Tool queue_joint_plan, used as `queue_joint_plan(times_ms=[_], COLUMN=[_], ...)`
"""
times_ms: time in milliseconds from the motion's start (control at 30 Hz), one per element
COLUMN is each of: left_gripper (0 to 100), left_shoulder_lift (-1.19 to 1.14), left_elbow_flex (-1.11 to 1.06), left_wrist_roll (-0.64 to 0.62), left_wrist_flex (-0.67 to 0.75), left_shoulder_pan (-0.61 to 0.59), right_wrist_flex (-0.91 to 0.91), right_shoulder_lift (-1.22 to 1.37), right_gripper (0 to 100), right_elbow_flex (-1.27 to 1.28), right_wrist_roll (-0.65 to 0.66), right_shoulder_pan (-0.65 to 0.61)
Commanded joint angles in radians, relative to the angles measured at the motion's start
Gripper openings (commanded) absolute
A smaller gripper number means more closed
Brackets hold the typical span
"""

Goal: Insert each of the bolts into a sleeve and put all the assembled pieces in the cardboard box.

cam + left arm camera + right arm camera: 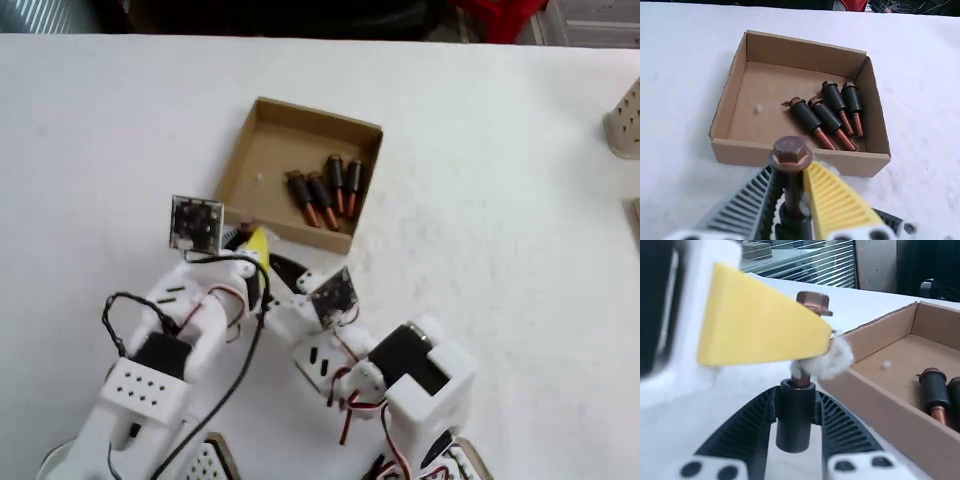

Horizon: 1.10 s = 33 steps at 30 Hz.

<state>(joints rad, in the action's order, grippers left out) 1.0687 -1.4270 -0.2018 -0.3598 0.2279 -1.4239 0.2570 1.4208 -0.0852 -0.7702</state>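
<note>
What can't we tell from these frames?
- Right wrist view: bolt shank's depth in the sleeve, covered by the yellow finger and white fluff.
- Left wrist view: sleeve's lower end, cut by the frame edge.
- High view: the joint, too small, crowded by both arms.

No legible text or labels anywhere.

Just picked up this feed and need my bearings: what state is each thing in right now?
bolt, upright, tip entering sleeve
sleeve, upright
left gripper, shut on bolt
right gripper, shut on sleeve
cardboard box, open-topped
assembled pieces, four lying in cardboard box
</note>
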Motion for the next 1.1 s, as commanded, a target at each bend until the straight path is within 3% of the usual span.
queue_joint_plan(times_ms=[0,167,233,400,800,900,1067], left_gripper=[8,38,44,45,44,38,1], left_shoulder_lift=[0.001,0.001,0.001,0.002,0.002,0.002,0.002], left_elbow_flex=[0.02,0.02,0.02,0.048,0.207,0.207,0.213], left_wrist_roll=[0.043,0.021,-0.012,-0.04,-0.397,-0.397,-0.393], left_wrist_flex=[-0.06,-0.114,-0.118,-0.118,-0.112,-0.112,-0.112], left_shoulder_pan=[0.013,0.012,0.004,-0.059,-0.251,-0.259,-0.32], right_wrist_flex=[0.001,0.001,0.001,0.001,0.001,0.001,0.001], right_shoulder_lift=[-0.016,-0.016,-0.016,-0.016,-0.015,-0.016,-0.016], right_gripper=[1.6,1.6,1.6,1.6,1.6,1.6,1.6], right_elbow_flex=[-0.008,-0.008,-0.008,-0.008,-0.008,-0.008,-0.009], right_wrist_roll=[0.0,0.0,0.0,0.0,0.0,0.0,0.0], right_shoulder_pan=[-0.001,-0.001,-0.001,-0.001,-0.002,-0.002,-0.001])
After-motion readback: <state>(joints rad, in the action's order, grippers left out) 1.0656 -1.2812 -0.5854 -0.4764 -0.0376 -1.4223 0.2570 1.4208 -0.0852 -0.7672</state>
